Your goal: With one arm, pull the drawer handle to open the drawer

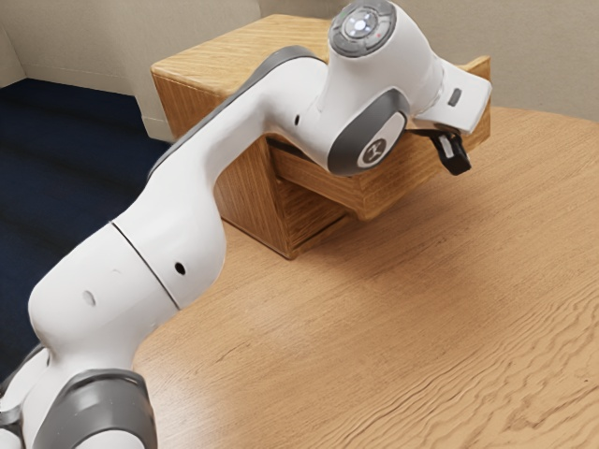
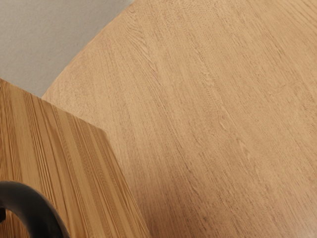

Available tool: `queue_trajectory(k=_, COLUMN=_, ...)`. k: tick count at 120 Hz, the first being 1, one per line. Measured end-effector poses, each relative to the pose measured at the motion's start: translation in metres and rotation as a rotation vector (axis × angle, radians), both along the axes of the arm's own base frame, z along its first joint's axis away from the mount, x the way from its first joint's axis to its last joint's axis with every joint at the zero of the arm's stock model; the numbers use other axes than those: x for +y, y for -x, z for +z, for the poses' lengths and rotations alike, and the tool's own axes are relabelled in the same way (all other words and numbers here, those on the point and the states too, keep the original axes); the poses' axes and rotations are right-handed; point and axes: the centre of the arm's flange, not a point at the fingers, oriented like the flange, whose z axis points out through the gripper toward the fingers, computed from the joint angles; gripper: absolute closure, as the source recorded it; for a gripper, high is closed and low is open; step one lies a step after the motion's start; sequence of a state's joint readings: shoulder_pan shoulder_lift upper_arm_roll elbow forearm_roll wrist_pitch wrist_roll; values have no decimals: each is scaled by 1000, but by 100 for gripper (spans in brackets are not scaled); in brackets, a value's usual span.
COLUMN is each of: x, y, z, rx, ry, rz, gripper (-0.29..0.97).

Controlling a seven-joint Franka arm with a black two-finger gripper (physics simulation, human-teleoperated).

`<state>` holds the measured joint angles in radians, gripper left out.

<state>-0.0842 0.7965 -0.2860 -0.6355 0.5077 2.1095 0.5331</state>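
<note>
One wooden cabinet is sitting at the far side of the round bench in the exterior view, and its drawer is standing pulled part-way out, jutting toward the exterior view's right. The white arm is reaching across the cabinet's front and hiding much of the drawer's top. The black pincer is hanging at the drawer's outer end, close against its front; whether it is clenched or released cannot be told. Bare bench is spreading wide in front of and to the right of the drawer. Dark blue carpet is lying beyond the bench's edge on the left, and a pale wall is rising behind.

Seen from the wrist, a striped wooden panel of the drawer is lying just under the hand, with the curved black handle against it. Past the panel's corner, open bench is stretching away to its rounded edge, where a grey surface is beginning.
</note>
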Motion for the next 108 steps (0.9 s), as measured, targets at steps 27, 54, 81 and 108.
queue_trajectory(k=27, x=-50, y=10, z=-2, rx=1, ry=-2, rz=-59, gripper=22)
queue_trajectory(k=54, x=-56, y=13, z=2, rx=-7, ry=4, rz=-59, gripper=29)
queue_trajectory(k=81, x=-60, y=22, z=27, rx=-41, ry=23, rz=-65, gripper=43)
queue_trajectory(k=108, x=-149, y=90, z=100, rx=-104, ry=66, rz=-197, gripper=12)
